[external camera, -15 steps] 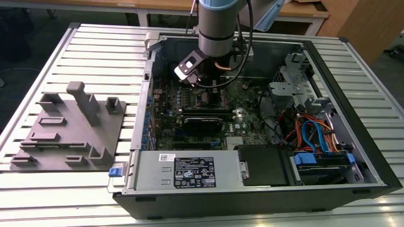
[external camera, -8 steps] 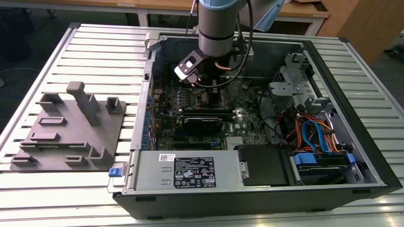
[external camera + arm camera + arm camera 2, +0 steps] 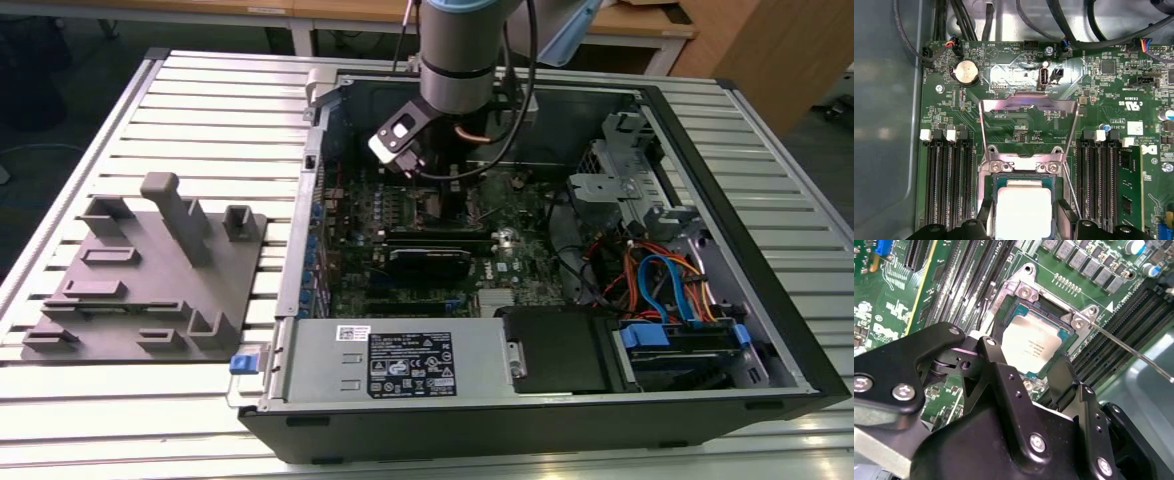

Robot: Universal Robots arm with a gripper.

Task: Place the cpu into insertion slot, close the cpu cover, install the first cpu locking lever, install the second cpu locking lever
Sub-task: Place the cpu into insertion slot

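A: What does the exterior view give you?

B: The big things. There's the slatted worktop [image 3: 134,100] with the open computer case [image 3: 534,435] lying on it, and the arm [image 3: 461,50] reaches down inside. A grey fixture tray [image 3: 147,290] sits outside the case, well apart from the gripper [image 3: 1027,351].

A: And closer in?

B: In the first wrist view the cpu cover [image 3: 1029,104] stands tilted up just beyond the gripper. The green motherboard [image 3: 1104,90] shows through its square window. The second wrist view adds a thin wire locking lever [image 3: 1134,354] that angles away beside one finger.

A: The cpu?

B: In both wrist views the cpu [image 3: 1031,345] [image 3: 1023,205] lies flat in the insertion slot [image 3: 1041,315]. It is directly between the gripper's fingers [image 3: 1006,380], which are spread with a sliver of gap on each side. Its top is square, a pale dull silver, with faint print.
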